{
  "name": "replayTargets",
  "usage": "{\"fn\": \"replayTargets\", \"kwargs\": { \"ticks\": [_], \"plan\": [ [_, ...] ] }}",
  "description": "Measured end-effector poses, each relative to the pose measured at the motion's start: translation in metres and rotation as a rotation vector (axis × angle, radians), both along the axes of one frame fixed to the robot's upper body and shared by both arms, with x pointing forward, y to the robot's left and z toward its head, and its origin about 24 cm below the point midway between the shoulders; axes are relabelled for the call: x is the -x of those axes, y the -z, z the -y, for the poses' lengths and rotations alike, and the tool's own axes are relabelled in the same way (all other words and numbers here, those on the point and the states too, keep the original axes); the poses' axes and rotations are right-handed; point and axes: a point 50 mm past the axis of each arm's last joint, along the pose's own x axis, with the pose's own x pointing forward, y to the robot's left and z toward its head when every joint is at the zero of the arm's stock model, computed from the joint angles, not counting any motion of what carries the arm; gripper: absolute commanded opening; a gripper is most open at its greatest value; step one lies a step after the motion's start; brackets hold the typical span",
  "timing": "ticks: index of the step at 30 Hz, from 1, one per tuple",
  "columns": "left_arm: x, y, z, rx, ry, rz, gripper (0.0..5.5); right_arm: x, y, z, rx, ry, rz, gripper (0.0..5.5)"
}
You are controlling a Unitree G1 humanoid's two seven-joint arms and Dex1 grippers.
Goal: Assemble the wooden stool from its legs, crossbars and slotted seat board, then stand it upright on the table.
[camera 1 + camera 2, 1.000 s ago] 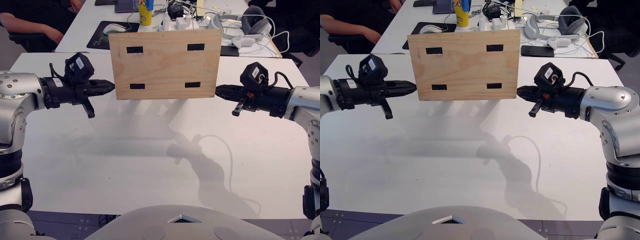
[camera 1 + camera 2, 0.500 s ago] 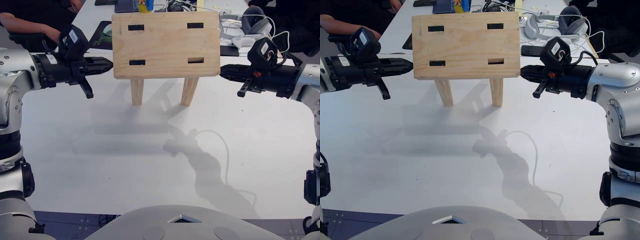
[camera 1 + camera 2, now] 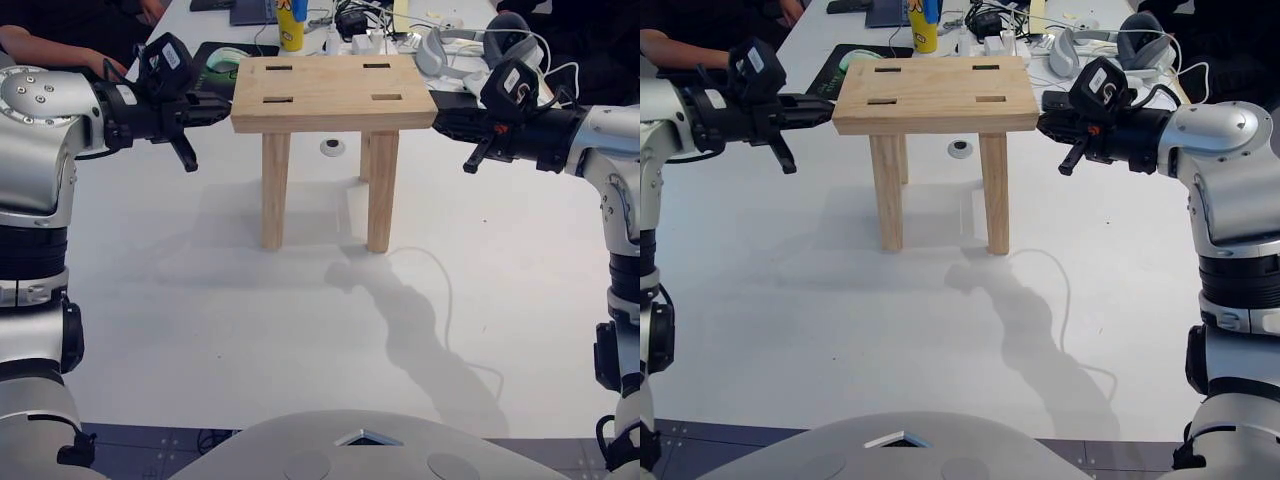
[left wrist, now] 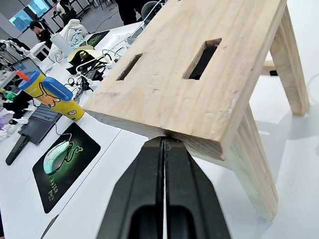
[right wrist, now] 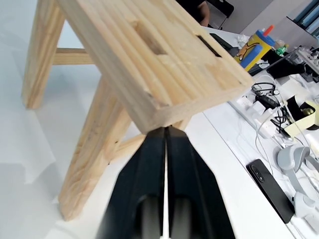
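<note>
White matte surface [image 3: 200, 330], plain and smooth, with another one behind it full of clutter.

Left end effector [image 3: 224, 103]: two black tapered fingers [image 4: 139, 199], smooth plastic look, pressed flat together with only a hairline seam between them and nothing clamped in there. Its tip butts against the end edge of the seat [image 3: 335, 92], right at the bottom of that edge. Right end effector [image 3: 437, 119] is the same deal on the opposite end: black fingers [image 5: 194, 199] closed up with no gap, tip touching the lower edge of the seat. So the stool [image 3: 930, 95] sits squeezed between the two tips, one on each short end, both level with the seat.

Stool is pale raw wood with visible grain and rough sawn ends on the board. Seat is a flat rectangle with four rectangular slots [image 3: 279, 99] cut through it. Legs [image 3: 273, 190] are squarish bars splayed slightly outward, and a thin crossbar [image 5: 75, 56] joins two of them. It's upright, seat level, and the feet look to be down on the surface, though I can't be totally sure they touch.

Just behind the stool there's a small round thing [image 3: 330, 148]. Farther back: a yellow cup [image 3: 291, 28], a mouse [image 4: 56, 150] on a black pad [image 4: 79, 144], and headphones [image 3: 1137, 42].
</note>
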Motion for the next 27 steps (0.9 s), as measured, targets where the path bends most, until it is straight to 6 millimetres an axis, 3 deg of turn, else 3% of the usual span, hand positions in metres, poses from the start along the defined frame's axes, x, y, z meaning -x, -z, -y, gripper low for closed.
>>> {"fn": "replayTargets", "kwargs": {
  "ticks": [2,5,8,11,15,20,22,27],
  "plan": [
    [0.005,0.015,0.002,0.005,0.033,-0.060,0.00,0.011,0.018,-0.011,-0.034,-0.072,-0.084,0.01],
    [0.006,0.025,-0.005,0.020,0.001,-0.082,0.00,0.018,0.024,-0.008,-0.039,-0.044,-0.099,0.01],
    [0.005,0.019,-0.026,0.120,-0.114,-0.008,0.00,0.017,0.030,0.016,-0.066,0.130,-0.063,0.01],
    [0.003,0.021,-0.037,0.236,-0.196,0.062,0.00,0.018,0.050,0.036,-0.077,0.264,-0.092,0.01],
    [-0.003,0.051,-0.064,0.358,-0.490,0.222,0.00,0.020,0.098,0.062,-0.129,0.509,-0.131,0.01],
    [-0.009,0.079,-0.056,0.494,-0.707,0.344,0.00,0.000,0.125,0.066,-0.245,0.862,-0.033,0.01],
    [-0.012,0.086,-0.046,0.546,-0.774,0.370,0.00,-0.012,0.125,0.062,-0.293,0.948,0.016,0.01],
    [-0.022,0.091,-0.030,0.574,-0.891,0.460,0.00,-0.020,0.099,0.044,-0.432,0.989,0.282,0.01]
  ]
}}
